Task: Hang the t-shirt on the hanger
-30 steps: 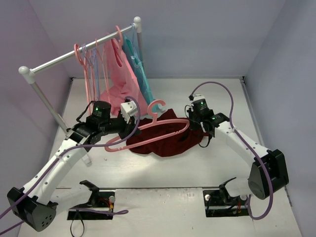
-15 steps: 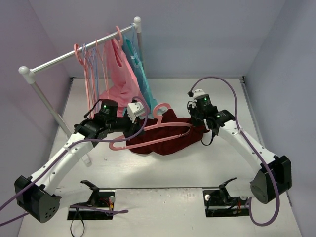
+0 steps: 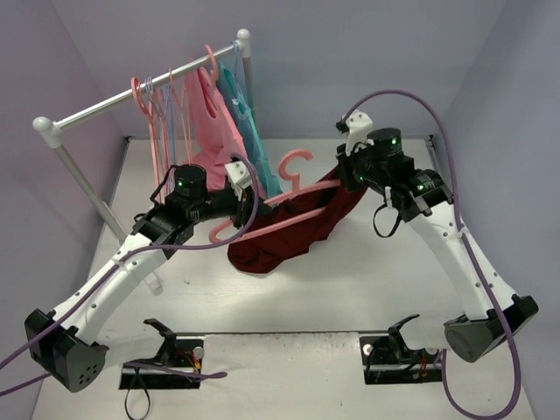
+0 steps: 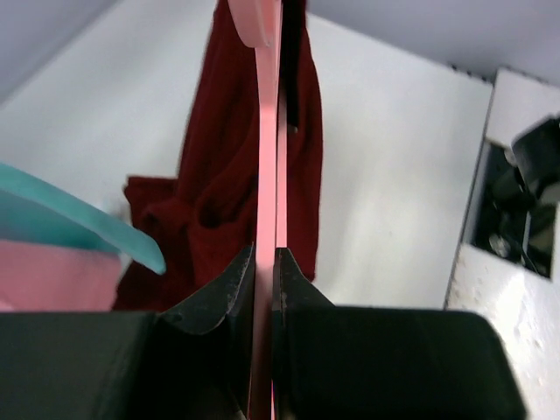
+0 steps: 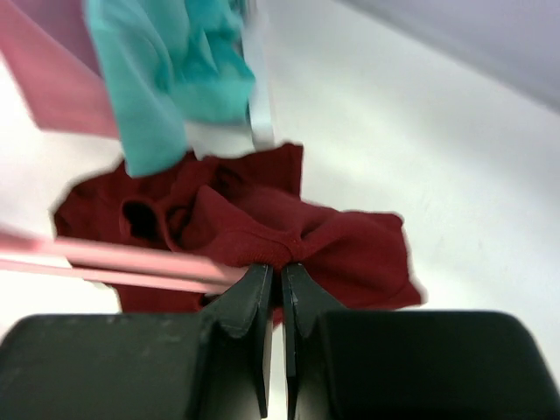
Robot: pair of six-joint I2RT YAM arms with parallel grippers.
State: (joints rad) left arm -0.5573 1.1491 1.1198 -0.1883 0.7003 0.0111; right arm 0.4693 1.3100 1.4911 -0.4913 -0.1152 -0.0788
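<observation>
1. Left gripper (image 3: 238, 199) clamps the salmon-pink hanger (image 3: 289, 210); the right gripper (image 3: 348, 173) holds up one end of the maroon t-shirt (image 3: 289, 236), which hangs beneath the hanger.
2. Left wrist: both fingers pinch the hanger's thin bar, with the t-shirt behind it.
3. Right wrist: fingers are closed tight on a t-shirt fold, hanger bar at left.

The t-shirt (image 3: 302, 219) stretches slantwise across the middle of the frame. Its upper right end is pinched in the right gripper (image 3: 347, 166) above the table (image 3: 350, 280), and its lower left end is bunched on the white surface. The hanger (image 3: 278, 224) lies across the t-shirt, hook pointing up toward the back wall, its left end held by the left gripper (image 3: 238, 185). At upper left a rack (image 3: 131, 98) carries a pink garment (image 3: 214, 122), a teal garment (image 3: 249, 140) and thin hangers (image 3: 157, 114).
</observation>
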